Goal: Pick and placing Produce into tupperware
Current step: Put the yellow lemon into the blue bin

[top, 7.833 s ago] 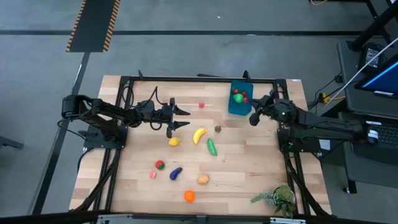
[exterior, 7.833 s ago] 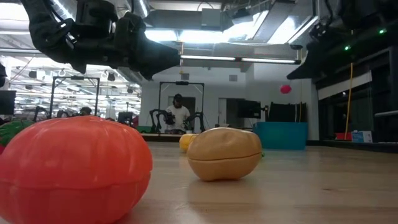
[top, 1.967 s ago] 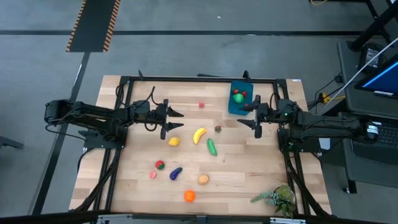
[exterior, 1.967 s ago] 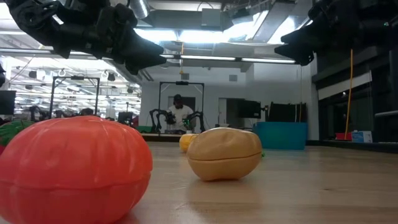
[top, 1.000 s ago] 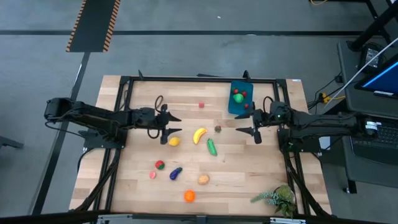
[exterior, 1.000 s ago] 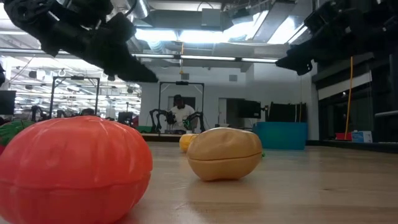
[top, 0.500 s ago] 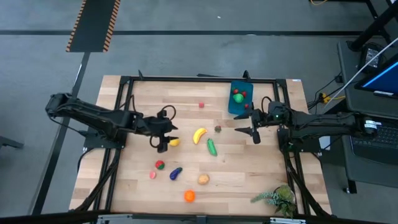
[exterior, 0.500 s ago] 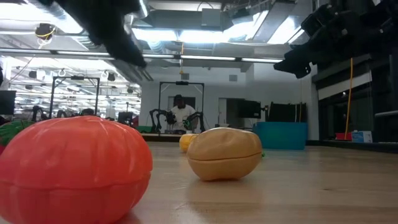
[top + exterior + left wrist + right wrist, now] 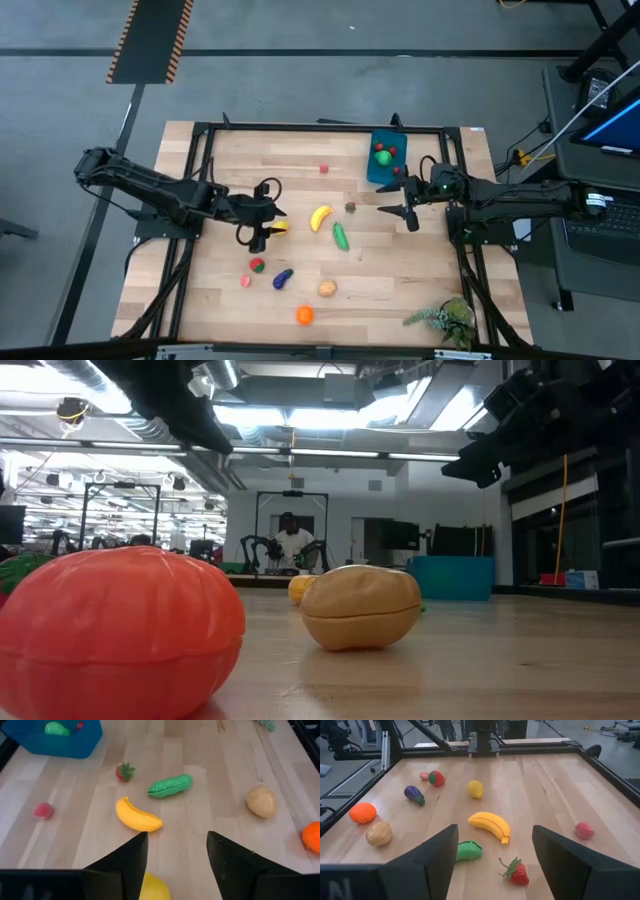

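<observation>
Toy produce lies loose on the wooden table: a yellow lemon (image 9: 281, 228), a banana (image 9: 320, 217), a green cucumber (image 9: 340, 236), a strawberry (image 9: 351, 207), an eggplant (image 9: 283, 278), a tan potato (image 9: 327, 288) and an orange (image 9: 304, 315). The blue tupperware (image 9: 385, 158) stands at the far right with green and red pieces inside. My left gripper (image 9: 262, 228) hovers open just left of the lemon (image 9: 152, 887), above the table. My right gripper (image 9: 405, 212) hangs open in the air, right of the strawberry (image 9: 516, 871).
A pink piece (image 9: 324, 169) lies near the far edge. A red-and-green piece (image 9: 257, 265) and a small pink one (image 9: 245, 281) lie toward the near left. A leafy sprig (image 9: 445, 318) rests at the near right corner. A dark frame (image 9: 320, 126) borders the table.
My left gripper has swung toward the table's near edge, tipping its fingers further downward, and now hangs beside the lemon, still open. A red piece my right gripper held has gone into the blue tupperware.
</observation>
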